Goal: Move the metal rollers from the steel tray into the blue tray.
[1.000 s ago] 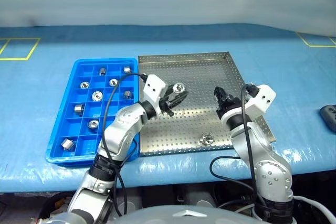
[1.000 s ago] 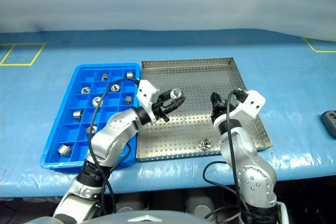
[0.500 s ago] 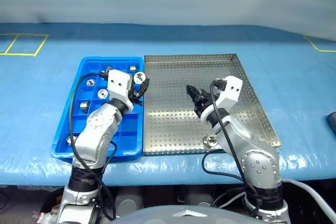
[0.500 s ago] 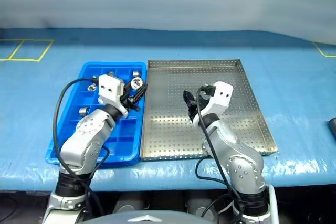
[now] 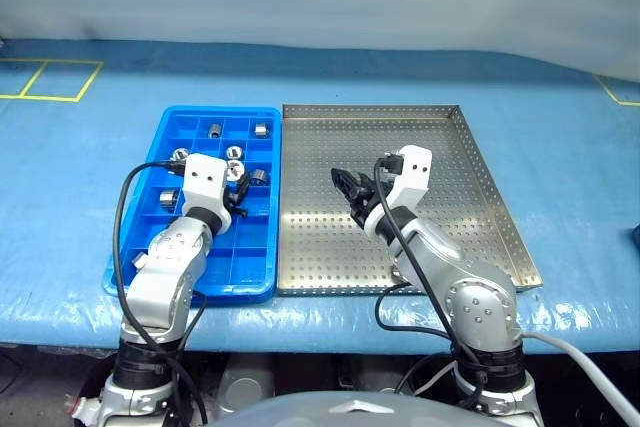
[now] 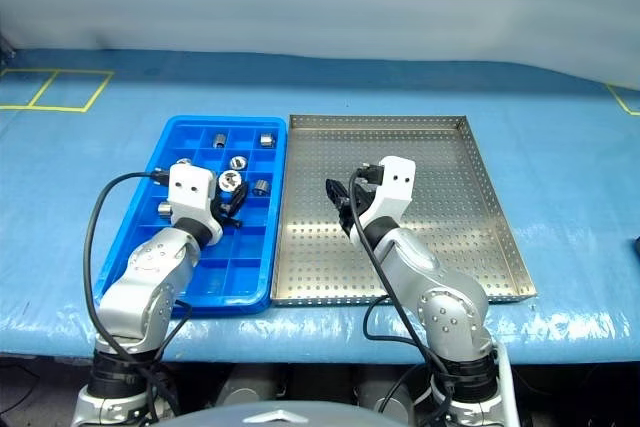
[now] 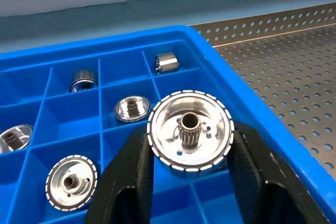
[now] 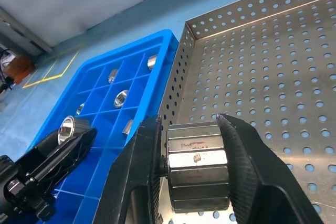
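Observation:
The blue tray [image 5: 150,237] lies left of the steel tray [image 5: 450,162], side by side. Several metal rollers [image 7: 131,109] sit in the blue tray's far compartments. My left gripper [image 5: 240,187] hovers over the blue tray near its right wall, shut on a roller [image 7: 190,132] whose flanged face points at the wrist camera. My right gripper [image 5: 348,187] hangs over the left half of the steel tray, shut on another roller [image 8: 198,165] held by its sides. The right wrist view also catches the left gripper [image 8: 58,153] over the blue tray.
Both trays rest on a blue tabletop sheet [image 5: 560,107] with yellow tape marks [image 5: 60,79] at the far left. A black cable [image 5: 125,227] loops from the left wrist over the blue tray's left side.
The camera view has shifted. My left gripper carried its roller leftward from over the steel tray to over the blue tray. The right gripper moved left across the steel tray with its roller.

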Controlling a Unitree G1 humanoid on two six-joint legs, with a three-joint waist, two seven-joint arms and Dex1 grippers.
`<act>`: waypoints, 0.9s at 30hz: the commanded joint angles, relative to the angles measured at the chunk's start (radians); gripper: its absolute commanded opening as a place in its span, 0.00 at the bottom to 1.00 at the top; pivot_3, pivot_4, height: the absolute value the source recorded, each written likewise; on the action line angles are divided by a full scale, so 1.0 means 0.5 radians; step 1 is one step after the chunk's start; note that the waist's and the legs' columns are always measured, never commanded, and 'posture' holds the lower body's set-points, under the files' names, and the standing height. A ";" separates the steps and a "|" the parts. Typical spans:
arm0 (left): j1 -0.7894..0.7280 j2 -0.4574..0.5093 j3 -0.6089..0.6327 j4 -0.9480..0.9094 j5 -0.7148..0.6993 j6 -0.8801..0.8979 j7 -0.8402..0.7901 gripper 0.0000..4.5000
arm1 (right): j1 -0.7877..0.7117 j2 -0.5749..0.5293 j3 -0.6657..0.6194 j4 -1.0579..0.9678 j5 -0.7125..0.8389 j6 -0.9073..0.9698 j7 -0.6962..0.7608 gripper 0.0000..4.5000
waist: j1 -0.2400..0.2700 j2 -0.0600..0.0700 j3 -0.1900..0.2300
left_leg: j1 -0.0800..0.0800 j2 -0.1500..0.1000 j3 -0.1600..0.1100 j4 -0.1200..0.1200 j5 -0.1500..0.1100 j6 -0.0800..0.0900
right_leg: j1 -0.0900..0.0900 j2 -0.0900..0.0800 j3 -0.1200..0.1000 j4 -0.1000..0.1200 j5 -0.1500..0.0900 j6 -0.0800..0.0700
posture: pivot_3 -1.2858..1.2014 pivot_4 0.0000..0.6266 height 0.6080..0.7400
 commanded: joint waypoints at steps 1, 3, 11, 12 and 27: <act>0.029 -0.018 0.031 -0.060 0.033 0.028 0.048 0.37 | -0.012 0.029 -0.011 -0.065 -0.012 0.020 0.029 0.29 | 0.001 0.000 0.000 | 0.000 0.000 0.000 -0.001 0.000 0.000 | 0.000 0.000 0.000 0.000 0.000 0.000 | 0.60 0.24 1.00; 0.050 -0.027 0.044 -0.070 0.034 0.047 0.057 0.37 | -0.005 0.040 -0.013 -0.070 -0.018 0.033 0.030 0.29 | 0.003 0.000 0.000 | 0.000 0.000 0.000 -0.003 0.000 0.000 | -0.001 0.000 -0.001 0.000 0.000 -0.001 | 0.60 0.24 1.00; 0.106 -0.049 0.075 -0.070 0.028 0.090 0.074 0.37 | 0.015 0.090 -0.025 -0.077 -0.048 0.048 0.043 0.29 | 0.003 0.000 0.000 | 0.001 0.000 0.000 -0.006 0.000 0.000 | -0.001 0.000 -0.001 -0.002 -0.001 -0.001 | 0.60 0.24 1.00; 0.099 -0.053 0.075 -0.065 0.018 0.098 0.065 0.37 | 0.016 0.094 -0.027 -0.078 -0.052 0.052 0.045 0.29 | 0.003 0.000 0.000 | 0.001 0.000 0.000 -0.006 0.000 0.000 | -0.001 0.000 -0.001 -0.002 -0.001 -0.001 | 0.60 0.24 1.00; 0.100 -0.159 0.212 -0.211 -0.143 -0.055 -0.013 1.00 | -0.049 -0.049 0.016 -0.157 -0.159 0.156 0.158 0.29 | -0.006 0.000 0.000 | 0.002 0.000 -0.001 -0.007 0.000 0.000 | -0.001 0.000 -0.001 -0.001 -0.001 -0.002 | 0.61 0.24 1.00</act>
